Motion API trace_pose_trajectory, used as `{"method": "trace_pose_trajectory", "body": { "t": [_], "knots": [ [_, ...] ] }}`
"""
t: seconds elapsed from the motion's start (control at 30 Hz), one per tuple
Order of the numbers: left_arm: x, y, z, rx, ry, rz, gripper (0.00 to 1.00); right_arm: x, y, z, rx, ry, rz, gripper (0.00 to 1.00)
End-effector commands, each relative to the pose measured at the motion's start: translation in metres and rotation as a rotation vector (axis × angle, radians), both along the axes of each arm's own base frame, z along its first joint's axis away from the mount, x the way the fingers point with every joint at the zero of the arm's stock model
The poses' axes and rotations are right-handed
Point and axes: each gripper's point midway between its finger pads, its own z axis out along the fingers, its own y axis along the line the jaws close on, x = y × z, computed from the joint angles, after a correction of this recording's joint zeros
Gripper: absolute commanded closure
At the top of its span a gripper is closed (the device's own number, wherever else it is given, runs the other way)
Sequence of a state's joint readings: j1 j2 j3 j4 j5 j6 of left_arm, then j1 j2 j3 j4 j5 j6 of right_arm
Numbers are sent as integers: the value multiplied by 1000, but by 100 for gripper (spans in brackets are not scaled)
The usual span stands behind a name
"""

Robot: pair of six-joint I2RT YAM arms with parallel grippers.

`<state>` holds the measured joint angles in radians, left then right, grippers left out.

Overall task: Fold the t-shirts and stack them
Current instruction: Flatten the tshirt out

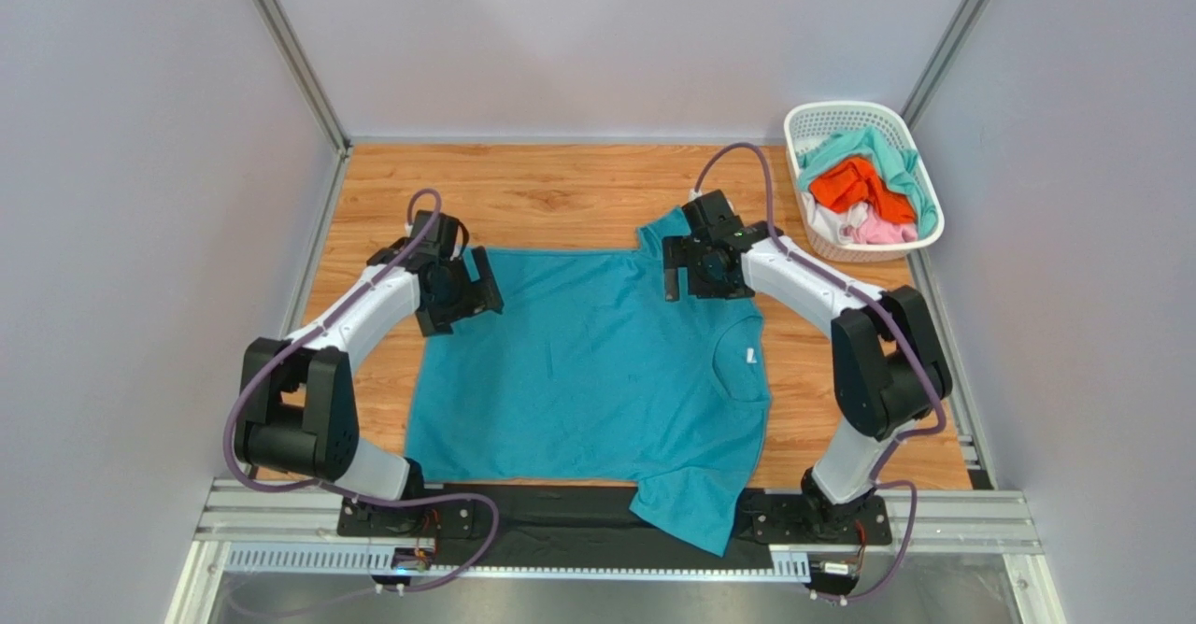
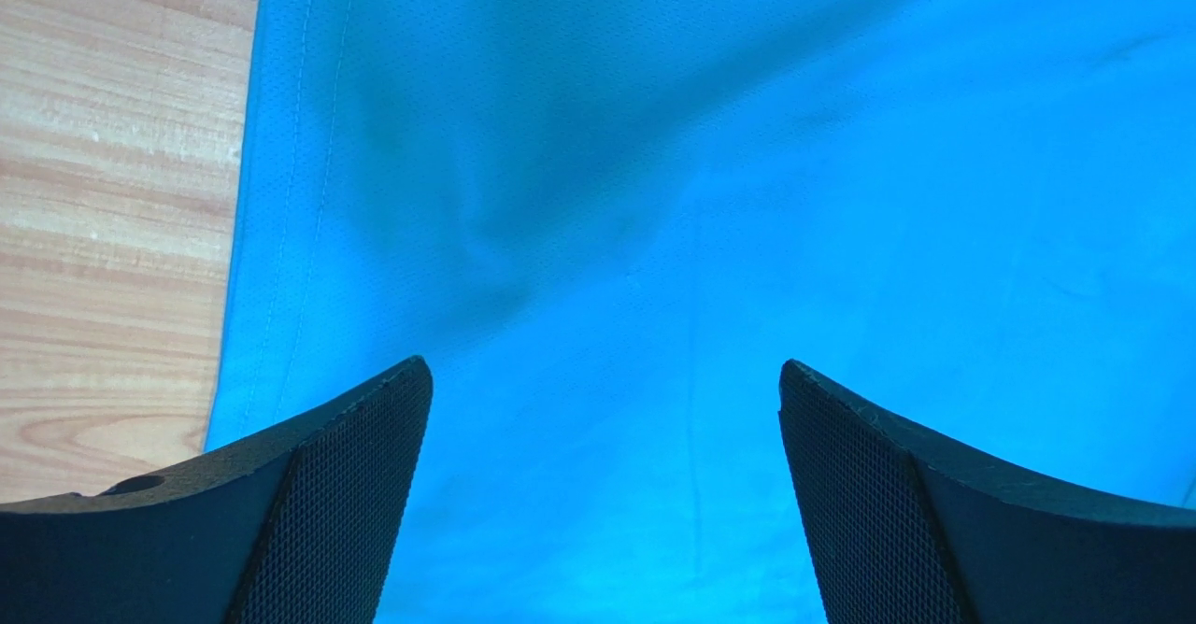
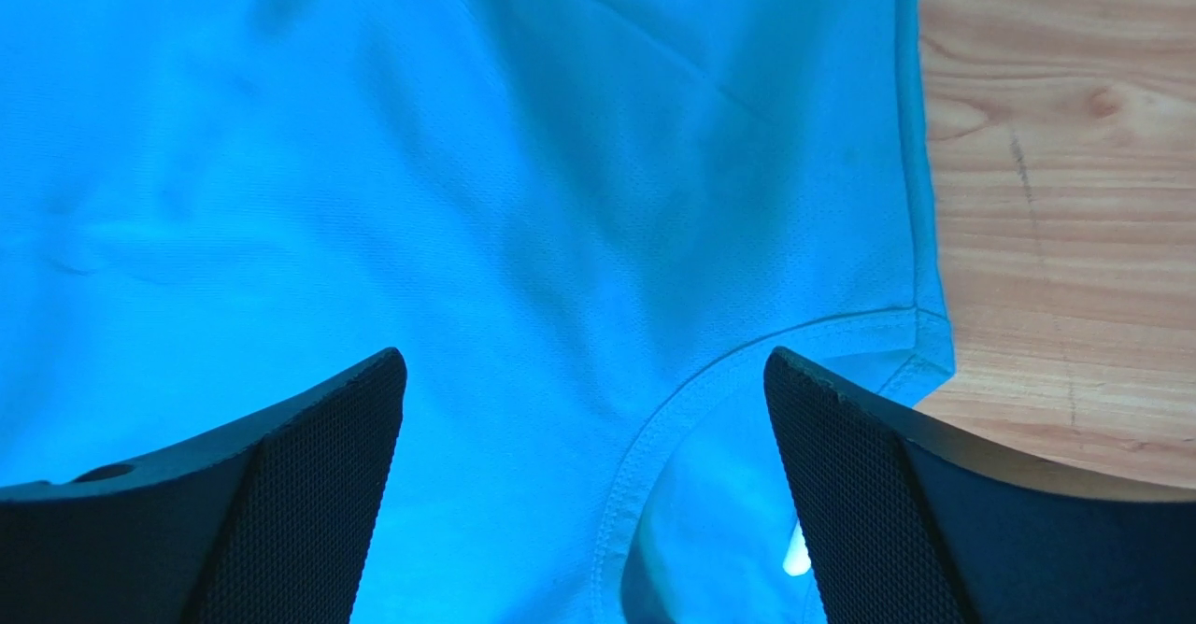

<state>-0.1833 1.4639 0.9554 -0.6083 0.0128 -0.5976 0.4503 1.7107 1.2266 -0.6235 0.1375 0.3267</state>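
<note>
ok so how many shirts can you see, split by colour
teal-blue shirt: 1, spread on the table
mint-green shirt: 1, in the basket
orange shirt: 1, same basket
pale pink shirt: 1, same basket
white shirt: 1, same basket
total: 5 showing; the basket may hide more

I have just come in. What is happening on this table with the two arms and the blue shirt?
A teal t-shirt lies spread flat on the wooden table, one sleeve over the near edge. The left gripper hangs open above its hem, the right gripper open near the collar; neither holds cloth. No fold is made yet. More shirts wait in the white basket.
</note>
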Motion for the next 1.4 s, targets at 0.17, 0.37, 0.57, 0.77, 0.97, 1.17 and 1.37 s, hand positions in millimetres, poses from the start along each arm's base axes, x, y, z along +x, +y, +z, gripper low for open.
{"method": "trace_pose_trajectory", "body": {
  "t": [0.17, 0.37, 0.57, 0.77, 0.97, 1.17, 1.37],
  "knots": [
    [17, -3, -26, 16, 61, 7, 0, 26, -8, -34, -9, 34, -63, 0],
    [32, -6, -43, 23, 107, 11, 0, 48, -24, -56, -30, 90, -116, 0],
    [56, -9, -54, 35, 135, 4, 0, 73, -40, -75, -54, 143, -145, 0],
    [92, -17, -49, 31, 113, 3, 0, 118, -49, -66, -12, 104, -175, 0],
    [121, -4, -48, 123, 115, 34, 0, 155, -61, -59, -31, 64, -193, 0],
    [121, -8, 9, 90, 23, 12, 0, 153, -56, 34, -30, -72, -131, 0],
    [40, -11, 62, 30, -74, 36, 0, 58, -51, 97, -1, -158, -133, 0]
  ]
}}
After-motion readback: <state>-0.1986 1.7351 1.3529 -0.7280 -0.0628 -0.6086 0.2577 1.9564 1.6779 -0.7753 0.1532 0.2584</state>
